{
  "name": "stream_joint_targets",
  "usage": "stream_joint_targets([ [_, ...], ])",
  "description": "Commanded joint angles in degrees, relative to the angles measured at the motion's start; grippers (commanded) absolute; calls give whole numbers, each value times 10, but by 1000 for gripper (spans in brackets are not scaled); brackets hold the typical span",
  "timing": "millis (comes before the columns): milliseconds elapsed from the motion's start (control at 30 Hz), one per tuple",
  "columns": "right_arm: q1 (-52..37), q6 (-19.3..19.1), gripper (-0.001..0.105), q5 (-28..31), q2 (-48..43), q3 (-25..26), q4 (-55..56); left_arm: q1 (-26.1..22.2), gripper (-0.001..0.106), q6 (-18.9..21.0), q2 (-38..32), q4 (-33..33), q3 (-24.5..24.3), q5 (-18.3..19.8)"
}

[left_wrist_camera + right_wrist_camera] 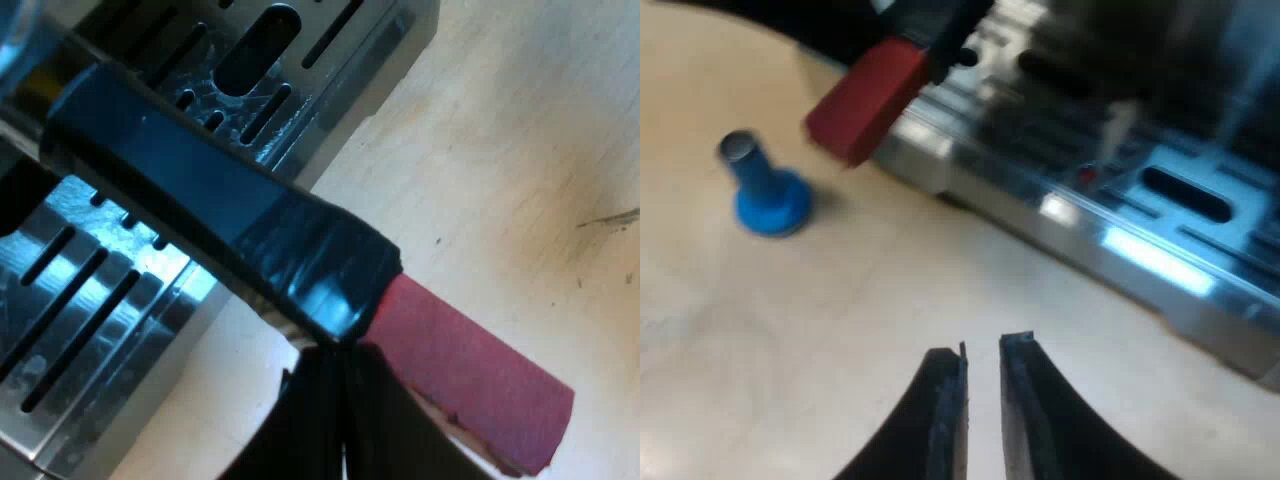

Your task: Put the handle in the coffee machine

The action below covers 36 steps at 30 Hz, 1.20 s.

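Pressing close together, the fingers of the left gripper leave just a thin seam between them. Their tips touch the handle where its black tape meets the red end — whether any of the handle is nipped between the tips is hidden. Seen from that gripper, the handle runs from ten o'clock to four o'clock. Its dark part crosses above the slotted metal drip tray, and its red end sticks out past the tray's edge over the wooden table. Where its far end sits cannot be told. The right gripper hangs over the table, fingers slightly parted and holding nothing. From its tips the blue tamper stands on the table at ten o'clock, well apart, and the red end is at eleven o'clock — the tray's rim stretches from twelve to three.
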<state>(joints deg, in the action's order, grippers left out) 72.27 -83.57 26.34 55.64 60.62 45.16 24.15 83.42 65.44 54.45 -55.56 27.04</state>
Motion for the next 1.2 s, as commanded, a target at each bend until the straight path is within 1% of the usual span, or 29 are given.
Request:
stream_joint_targets([
  [33,-1,-1,12,31,-3,5,1,-12,0,-31,-8,29,1,28],
  [67,-1,-1,12,31,-3,5,1,-18,0,-33,-13,35,1,20],
  [100,-1,-1,12,31,-3,5,2,-38,0,-45,-28,47,1,2],
  [167,-1,-1,12,31,-2,5,1,-65,0,-62,-45,59,1,-11],
  [233,-1,-1,18,31,-2,5,1,-88,4,-75,-65,69,1,-20],
  [267,-1,-1,26,29,-2,5,1,-100,9,-81,-74,73,1,-20],
  [300,-1,-1,38,24,-2,5,1,-110,17,-86,-85,77,1,-20],
  [333,-1,-1,50,15,-2,5,1,-124,35,-87,-100,84,1,-20],
  [367,-1,-1,60,8,-2,5,1,-129,40,-87,-106,85,1,-20],
  [400,-1,-1,71,-2,-2,5,1,-140,56,-87,-118,87,1,-20],
  [433,-1,-1,79,-18,-2,5,1,-148,68,-87,-128,87,1,-20],
  [467,-1,-1,81,-27,-2,5,1,-155,75,-87,-134,87,0,-20],
  [500,-1,-1,84,-44,-3,5,2,-163,84,-86,-145,87,-2,-20],
  [533,-1,-1,85,-62,-5,5,5,-172,89,-85,-157,87,-5,-20],
  [600,-1,-3,85,-79,-8,5,11,-183,91,-83,-173,87,-9,-20],
  [633,-1,-26,85,-82,-11,5,17,-194,91,-83,-187,87,-16,-20],
  [667,-1,-29,85,-66,-11,5,19,-202,91,-79,-198,83,-21,-20],
  [700,-5,-25,85,-34,-11,5,19,-213,91,-61,-212,75,-28,-20],
  [733,-19,-14,85,-26,-11,8,19,-223,91,-34,-221,63,-36,-20],
  [767,-34,-12,85,-38,-11,11,19,-229,91,-9,-225,56,-42,-20],
  [833,-85,-13,85,-106,-11,17,17,-247,91,43,-236,43,-61,-26],
  [867,-116,-16,85,-135,-11,21,17,-251,91,54,-237,43,-69,-29],
  [900,-155,-28,85,-167,-11,26,17,-256,91,67,-239,45,-82,-29],
  [1000,-247,-56,85,-206,-14,39,18,-259,91,80,-246,46,-104,-31],
  [1033,-267,-59,85,-210,-15,41,18,-259,91,81,-248,48,-109,-31],
  [1100,-338,-68,85,-240,-26,44,18,-259,91,81,-258,52,-120,-32],
  [1133,-378,-71,85,-260,-34,44,19,-259,91,81,-265,54,-121,-40],
  [1167,-391,-77,85,-270,-37,44,21,-259,91,81,-270,54,-121,-47],
  [1200,-429,-91,85,-284,-46,44,26,-259,91,81,-279,58,-121,-57],
])
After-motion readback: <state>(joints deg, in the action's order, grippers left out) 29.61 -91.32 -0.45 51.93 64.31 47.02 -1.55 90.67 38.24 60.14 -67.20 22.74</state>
